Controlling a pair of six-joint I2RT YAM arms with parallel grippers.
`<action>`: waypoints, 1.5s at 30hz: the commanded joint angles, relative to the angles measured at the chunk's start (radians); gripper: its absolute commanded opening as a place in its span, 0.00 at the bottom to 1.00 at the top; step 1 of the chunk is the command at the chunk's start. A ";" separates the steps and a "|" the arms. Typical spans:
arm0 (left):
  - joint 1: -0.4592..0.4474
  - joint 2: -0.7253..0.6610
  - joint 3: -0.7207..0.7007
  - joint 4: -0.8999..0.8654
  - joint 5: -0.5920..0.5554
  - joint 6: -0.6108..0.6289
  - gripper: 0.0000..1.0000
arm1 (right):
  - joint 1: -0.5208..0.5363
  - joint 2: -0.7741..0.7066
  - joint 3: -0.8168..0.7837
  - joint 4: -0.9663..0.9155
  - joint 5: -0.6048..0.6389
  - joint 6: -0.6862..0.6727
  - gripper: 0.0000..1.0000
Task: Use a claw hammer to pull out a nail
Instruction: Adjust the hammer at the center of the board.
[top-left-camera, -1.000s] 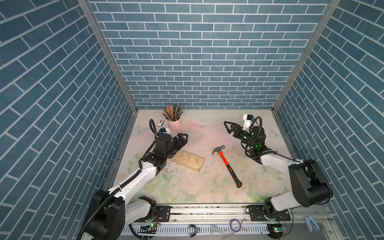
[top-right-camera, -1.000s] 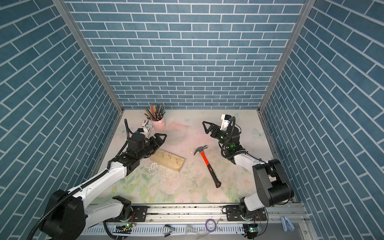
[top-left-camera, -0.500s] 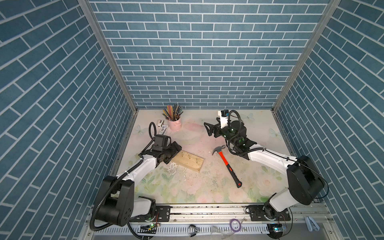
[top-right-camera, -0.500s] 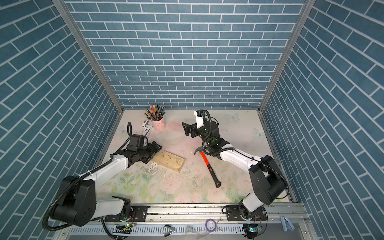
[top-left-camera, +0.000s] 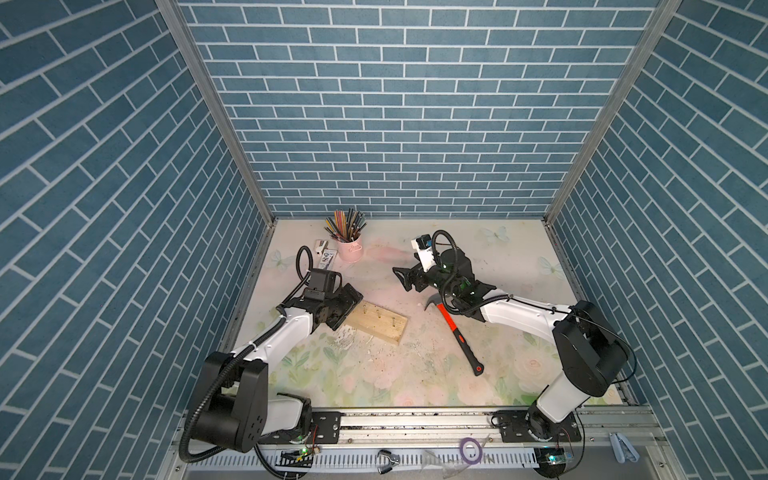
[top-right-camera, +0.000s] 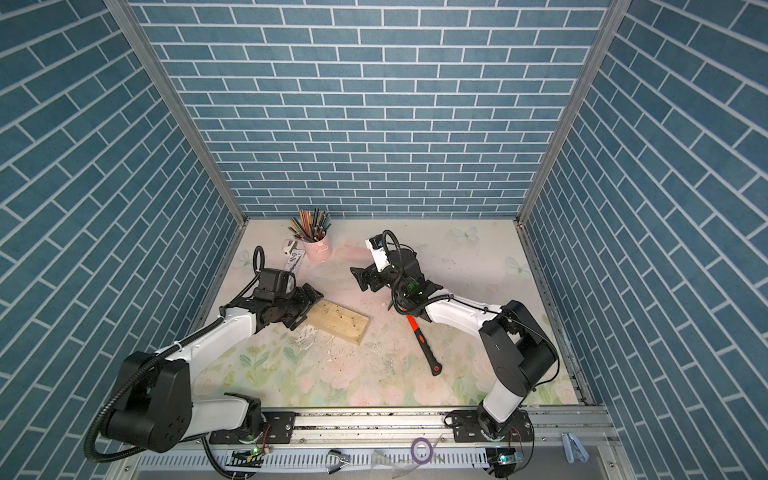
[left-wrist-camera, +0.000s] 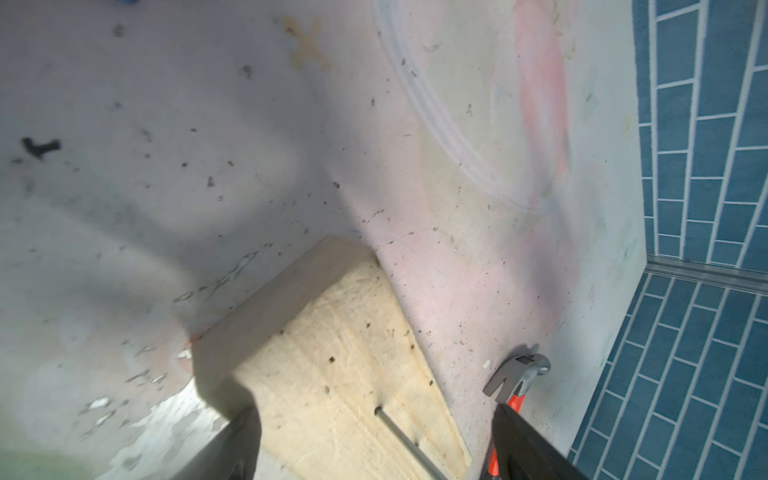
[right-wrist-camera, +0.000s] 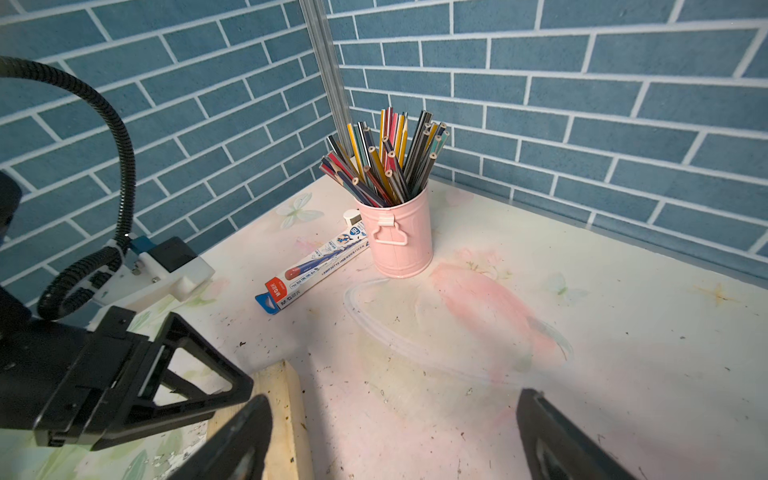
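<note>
We were at the reaching step: left gripper (top-left-camera: 346, 308) apart at the wooden block (top-left-camera: 380, 323), right gripper (top-left-camera: 401, 281) apart and empty near the claw hammer (top-left-camera: 456, 333) lying mid-counter, whose handle we should probably grasp next.

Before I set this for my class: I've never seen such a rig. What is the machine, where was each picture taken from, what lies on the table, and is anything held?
It is a robot with two arms, each ending in a two-fingered end effector. Two pictures look down from two cameras overhead. The other two come from a camera on each wrist. On the table lie a block with nails standing in it, a hammer, a cup of pencils and a pen box. The left end effector is open at the block's end. The right end effector is open near the hammer's head. Nothing is held.
</note>
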 joint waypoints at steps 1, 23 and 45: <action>0.000 -0.014 0.011 -0.126 -0.034 -0.020 0.88 | -0.001 0.013 0.021 0.000 -0.003 -0.036 0.92; -0.145 -0.107 0.197 -0.103 -0.245 0.135 0.88 | -0.149 -0.038 -0.093 -0.562 0.091 0.080 0.87; -0.474 0.129 0.349 0.182 -0.252 0.498 0.88 | -0.132 -0.226 -0.321 -0.743 0.136 0.156 0.72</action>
